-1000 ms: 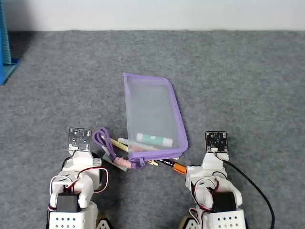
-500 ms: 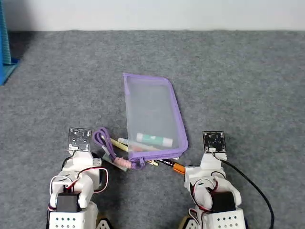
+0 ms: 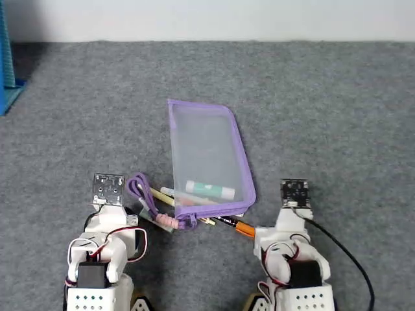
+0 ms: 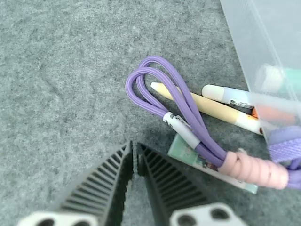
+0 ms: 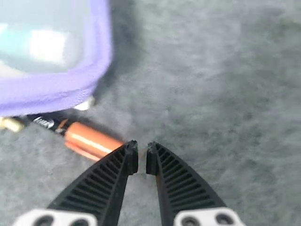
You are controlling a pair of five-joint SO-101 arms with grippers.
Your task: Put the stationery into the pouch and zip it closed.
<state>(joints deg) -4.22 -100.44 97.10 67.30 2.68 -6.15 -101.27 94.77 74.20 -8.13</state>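
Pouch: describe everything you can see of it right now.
The pouch is a flat, frosted see-through case with purple zip edging. It lies on the grey mat, long side running front to back. Pens stick out from under its near end. A green-and-white tube lies inside. A purple cord trails from its near corner.

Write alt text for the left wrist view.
The left pincer, closed and empty, hangs above grey carpet just short of a looped purple cord. The cord lies across a yellow pen, beside the clear pouch with a white pen poking out from under it.
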